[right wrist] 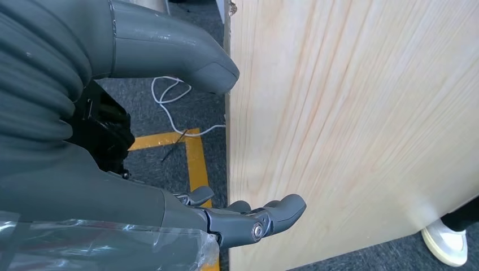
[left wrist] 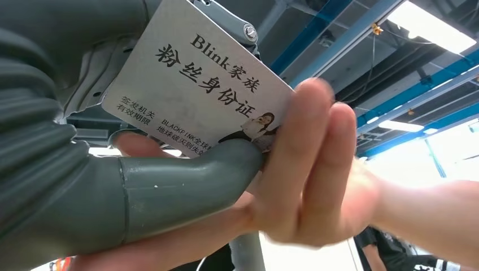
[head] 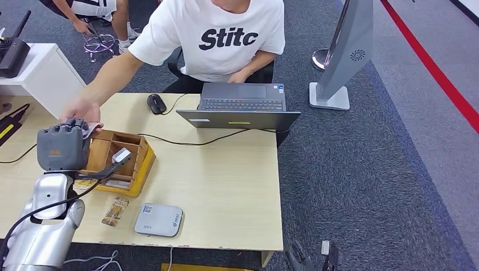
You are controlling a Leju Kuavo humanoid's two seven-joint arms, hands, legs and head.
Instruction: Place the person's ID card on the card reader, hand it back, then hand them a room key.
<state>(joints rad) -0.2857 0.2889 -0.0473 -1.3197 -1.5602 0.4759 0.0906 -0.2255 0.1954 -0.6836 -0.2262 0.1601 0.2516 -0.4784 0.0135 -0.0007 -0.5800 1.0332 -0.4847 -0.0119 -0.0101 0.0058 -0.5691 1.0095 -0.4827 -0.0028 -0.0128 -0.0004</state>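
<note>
The robot's left hand (head: 62, 148) is raised over the back-left part of the pale wooden bench (head: 226, 175), pinching a white printed ID card (left wrist: 197, 84) between its thick grey thumb and fingers. The seated person's hand (left wrist: 305, 169) is on the same card, fingers pressed against its free edge. So the card sits between two grips at once.

I judge the risk to be here: if the robot lets go before the person has a firm hold, the card could drop into the open wooden organiser box (head: 116, 161) just beside it; if it clings too long, the two pull against each other.

The left wrist view shows the shared grip and the card's print; the head view shows only the back of the hand, but places the flat grey card reader (head: 159, 219) near the front edge. The right hand (right wrist: 226, 141) hangs empty beside the bench edge, fingers loosely apart.
</note>
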